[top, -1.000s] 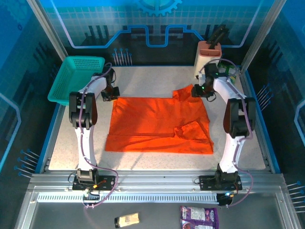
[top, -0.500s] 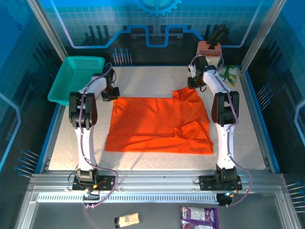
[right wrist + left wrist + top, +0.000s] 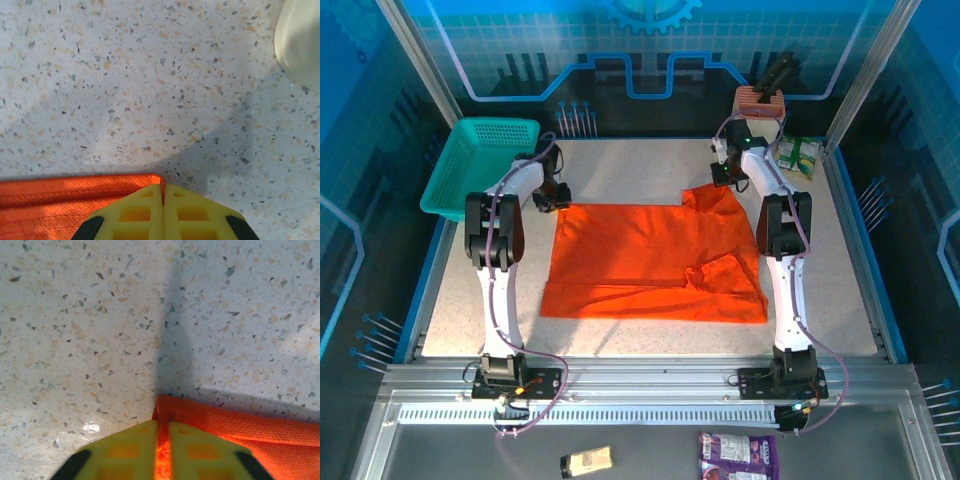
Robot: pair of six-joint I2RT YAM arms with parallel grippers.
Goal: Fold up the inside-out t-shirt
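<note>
The orange t-shirt [image 3: 655,260] lies spread flat in the middle of the table, with one sleeve flap [image 3: 725,272] folded onto it at the near right. My left gripper [image 3: 552,196] sits at the shirt's far left corner. In the left wrist view that gripper [image 3: 161,422] is slightly open around the cloth [image 3: 250,432], an orange strip showing between its yellow fingers. My right gripper [image 3: 724,176] is at the far right corner. In the right wrist view it [image 3: 163,186] is shut, with a thin edge of the shirt's corner [image 3: 75,195] pinched between its tips.
A teal basket [image 3: 480,160] stands at the far left, partly off the table. A beige holder [image 3: 760,115] and a green packet [image 3: 798,157] stand at the far right corner; a pale object [image 3: 300,45] lies close to the right gripper. Bare speckled tabletop [image 3: 640,165] lies beyond the shirt.
The right arm has swung left and farther back to the shirt's far right corner, and its jaws have closed there. The left arm has stayed at its corner.
</note>
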